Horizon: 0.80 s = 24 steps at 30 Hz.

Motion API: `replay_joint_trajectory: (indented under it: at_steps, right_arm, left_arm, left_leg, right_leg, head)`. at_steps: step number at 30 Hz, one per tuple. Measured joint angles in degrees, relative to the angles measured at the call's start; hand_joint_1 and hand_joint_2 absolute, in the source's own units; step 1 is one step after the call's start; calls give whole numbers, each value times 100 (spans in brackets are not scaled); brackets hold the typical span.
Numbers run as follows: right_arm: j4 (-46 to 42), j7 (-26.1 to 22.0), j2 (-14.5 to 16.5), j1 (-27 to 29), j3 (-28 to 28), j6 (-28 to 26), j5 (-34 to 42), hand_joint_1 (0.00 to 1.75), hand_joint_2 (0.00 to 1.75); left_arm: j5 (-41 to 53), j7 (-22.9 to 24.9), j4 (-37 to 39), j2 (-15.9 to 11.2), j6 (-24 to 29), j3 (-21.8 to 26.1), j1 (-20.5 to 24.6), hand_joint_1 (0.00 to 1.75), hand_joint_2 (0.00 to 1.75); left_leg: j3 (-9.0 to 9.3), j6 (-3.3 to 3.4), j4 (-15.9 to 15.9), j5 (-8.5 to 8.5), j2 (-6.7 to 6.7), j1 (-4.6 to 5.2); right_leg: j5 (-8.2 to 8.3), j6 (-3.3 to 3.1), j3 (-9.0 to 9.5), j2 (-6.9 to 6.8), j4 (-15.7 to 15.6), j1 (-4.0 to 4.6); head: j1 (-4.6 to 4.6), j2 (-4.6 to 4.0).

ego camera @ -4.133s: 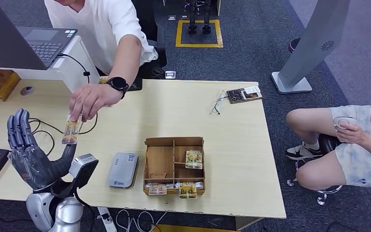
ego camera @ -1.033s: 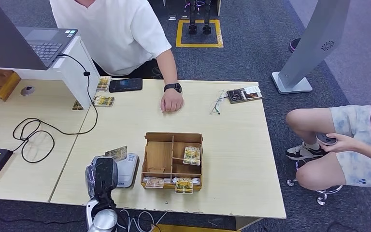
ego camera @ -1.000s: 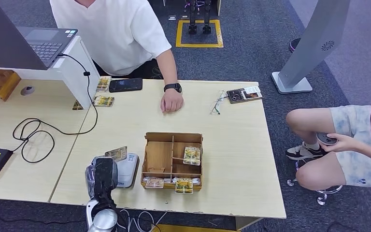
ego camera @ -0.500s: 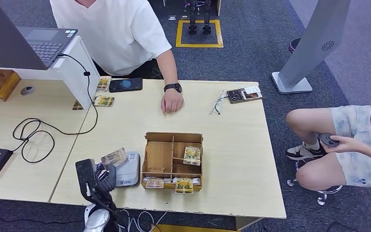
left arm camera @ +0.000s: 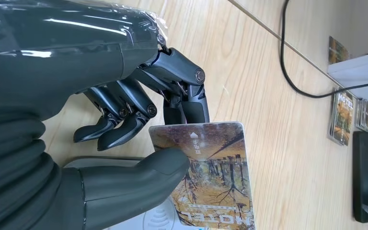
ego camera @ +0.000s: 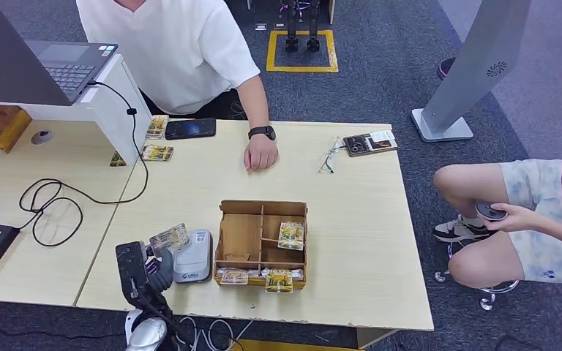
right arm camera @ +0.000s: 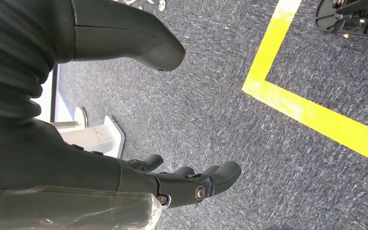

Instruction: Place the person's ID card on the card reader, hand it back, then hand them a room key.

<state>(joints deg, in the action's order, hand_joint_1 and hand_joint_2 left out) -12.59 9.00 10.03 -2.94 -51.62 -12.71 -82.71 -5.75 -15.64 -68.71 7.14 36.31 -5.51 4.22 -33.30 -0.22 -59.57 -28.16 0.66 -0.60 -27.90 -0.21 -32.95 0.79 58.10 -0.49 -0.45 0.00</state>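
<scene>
While cards [ego camera: 292, 235] (several) lie in wooden organizer [ego camera: 262, 249]: left hand [ego camera: 159, 265] pinching ID card [left arm camera: 211, 172] above card reader [ego camera: 192, 256]; right hand [right arm camera: 124, 158] empty, fingers apart.

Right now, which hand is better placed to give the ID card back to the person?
Left. The left hand already pinches the ID card above the card reader, while the right hand hangs over the floor, holding nothing.

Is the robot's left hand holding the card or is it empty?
Holding. The left hand pinches the card between thumb and fingers.
</scene>
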Motion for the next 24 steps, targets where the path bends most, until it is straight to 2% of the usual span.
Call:
replay_joint_trajectory:
  at_steps: [13, 24]
  right_arm:
    - [0, -2, -2, -3, -11, 33, -25, 0, 175]
    - [0, -7, -8, -6, -11, 51, -33, 0, 175]
  left_arm:
    - [813, 335, 540, -223, 70, -116, 287, 175, 175]
    - [1143, 402, 1199, -268, 94, -114, 556, 175, 175]
  left_leg:
    - [0, -1, 0, 0, 0, 0]
    - [3, -1, 0, 0, 1, 0]
  right_leg:
    - [0, 0, 0, 0, 0, 0]
    - [0, 0, 5, -1, 0, 0]
  head:
    - [-1, 0]
    - [-1, 0]
